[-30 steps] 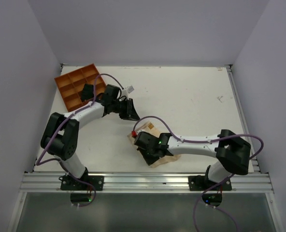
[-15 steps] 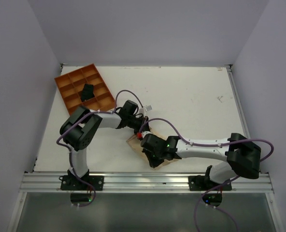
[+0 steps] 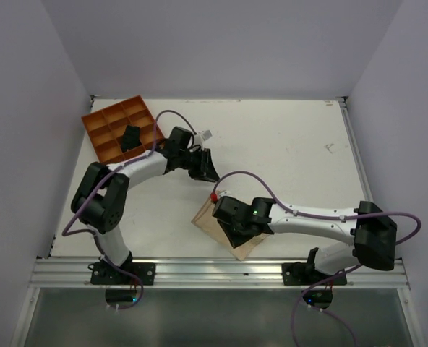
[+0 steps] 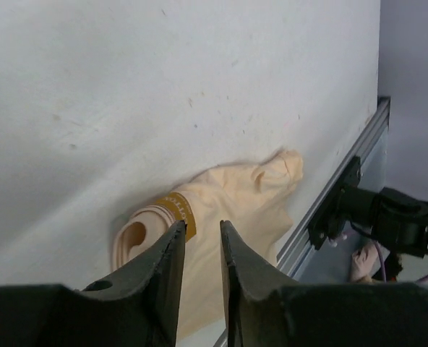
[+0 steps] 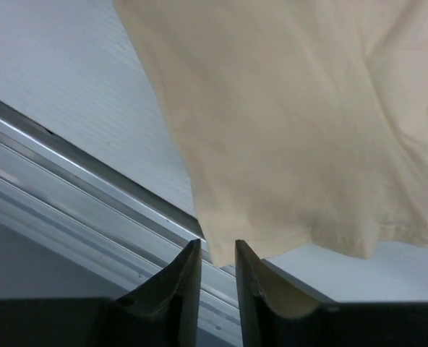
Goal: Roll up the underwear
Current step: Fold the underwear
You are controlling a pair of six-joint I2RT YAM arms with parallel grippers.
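The underwear (image 3: 208, 220) is a pale beige piece of fabric lying near the table's front edge. In the left wrist view the underwear (image 4: 232, 199) has a rolled end with a gold label, on its left side. My right gripper (image 3: 237, 235) sits over its near corner. In the right wrist view the right gripper (image 5: 217, 247) is slightly open, with the fabric's (image 5: 286, 108) corner running down between the tips. My left gripper (image 3: 211, 173) is slightly open and empty, a short way behind the underwear. In its own view the left gripper (image 4: 203, 228) points at the rolled end without touching it.
An orange compartment tray (image 3: 102, 119) stands at the back left with a small black bundle (image 3: 131, 137) in one cell. A metal rail (image 3: 221, 271) runs along the table's front edge, just beyond the underwear; it also shows in the right wrist view (image 5: 69, 181).
My left gripper has drawn back from the underwear, up toward the tray. My right gripper has shifted a little to the right, and the underwear now looks flatter and more spread out.
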